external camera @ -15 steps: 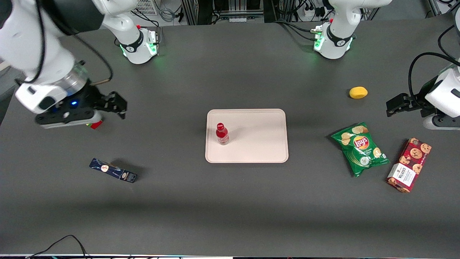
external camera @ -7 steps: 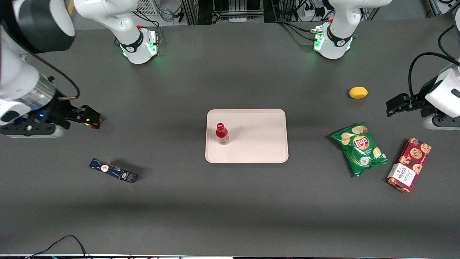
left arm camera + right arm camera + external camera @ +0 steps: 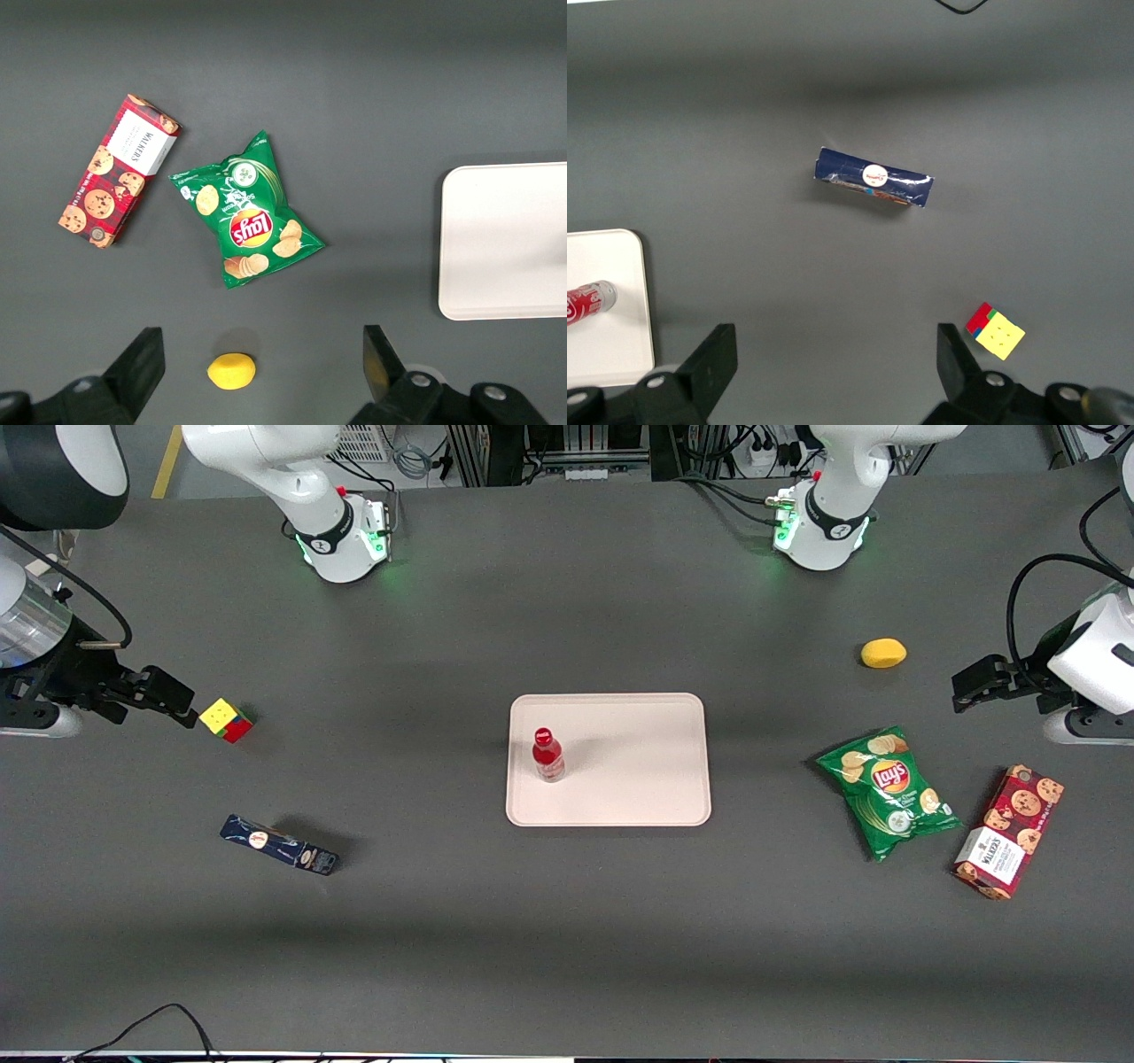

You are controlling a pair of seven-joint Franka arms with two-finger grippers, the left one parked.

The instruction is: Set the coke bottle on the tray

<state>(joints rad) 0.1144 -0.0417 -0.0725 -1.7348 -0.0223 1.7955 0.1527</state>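
Observation:
The coke bottle (image 3: 547, 755), slim and red with a red cap, stands upright on the pale pink tray (image 3: 638, 779) in the middle of the table, close to the tray's edge toward the working arm's end. The right wrist view shows the coke bottle (image 3: 586, 304) and a corner of the tray (image 3: 620, 345). My gripper (image 3: 164, 695) hangs high above the table toward the working arm's end, far from the tray, beside a colour cube. It is open, its fingers (image 3: 713, 359) wide apart over bare table with nothing between them.
A colour cube (image 3: 226, 719) lies beside the gripper. A dark blue box (image 3: 279, 845) lies nearer the front camera. Toward the parked arm's end are a lemon (image 3: 883, 653), a green chips bag (image 3: 889, 790) and a cookie box (image 3: 1009, 843).
The right arm has pulled away from the tray toward its end of the table, uncovering the colour cube. The bottle has stayed upright on the tray.

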